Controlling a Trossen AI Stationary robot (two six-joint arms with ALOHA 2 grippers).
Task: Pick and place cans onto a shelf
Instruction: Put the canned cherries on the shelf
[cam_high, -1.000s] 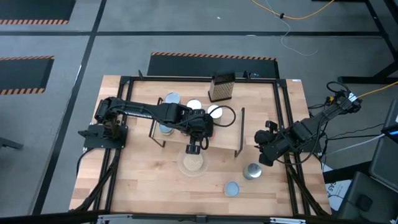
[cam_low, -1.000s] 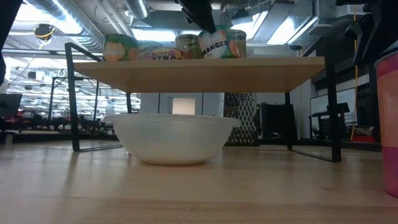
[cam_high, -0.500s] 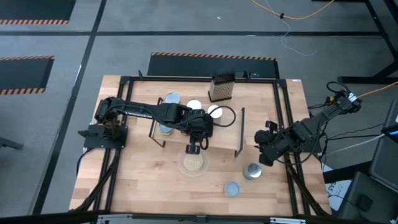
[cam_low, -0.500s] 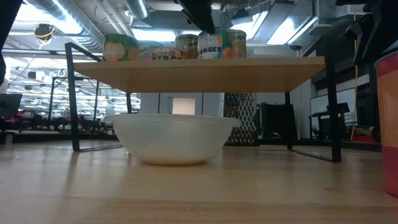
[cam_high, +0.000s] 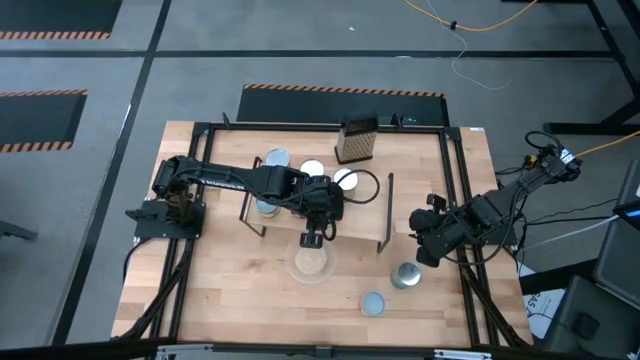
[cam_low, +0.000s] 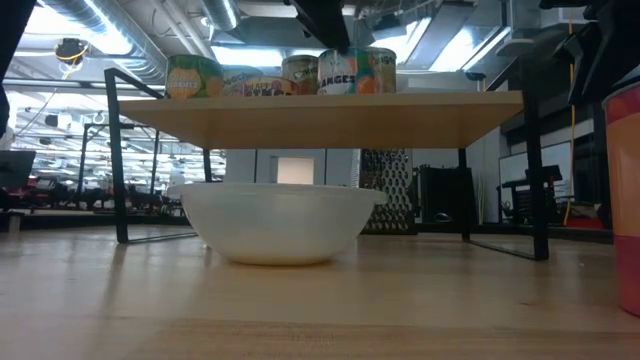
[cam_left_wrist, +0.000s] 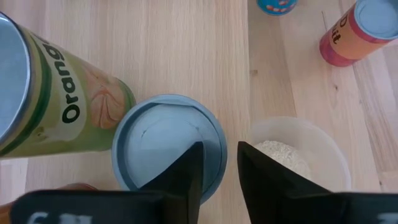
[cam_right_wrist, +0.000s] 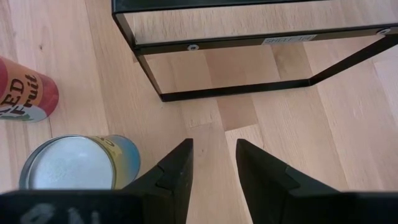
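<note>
The shelf (cam_low: 320, 118) carries several cans (cam_low: 195, 75). My left gripper (cam_high: 313, 238) reaches over the shelf's near edge, pointing down over a short can with a blue-grey top (cam_left_wrist: 166, 146) and an orange label (cam_low: 357, 72). That can stands upright on the board. The fingers are open by a narrow gap, one over the lid and one outside the rim. A taller green "Orange" can (cam_left_wrist: 62, 112) stands beside it. My right gripper (cam_high: 424, 252) waits at the table's right, open and empty. Two cans (cam_high: 405, 275) (cam_high: 372, 303) stand on the table. My left gripper: one finger (cam_left_wrist: 189, 168) lies over the can's lid and the other (cam_left_wrist: 249, 168) stands outside its rim (cam_left_wrist: 221, 149). A strip of wood shows between the rim and the outer finger. I cannot tell whether the inner finger touches the can.
A white bowl (cam_low: 275, 225) with beige contents (cam_left_wrist: 283, 155) sits on the table under the shelf's near edge. A dark box grater (cam_high: 357, 140) stands behind the shelf. The shelf's black leg frame (cam_right_wrist: 249, 87) and a silver-topped can (cam_right_wrist: 74, 163) lie in front of my right gripper.
The orange-labelled can under my left gripper was slightly tilted on the shelf. It has settled upright and its label has turned a little. Both arms have kept still.
</note>
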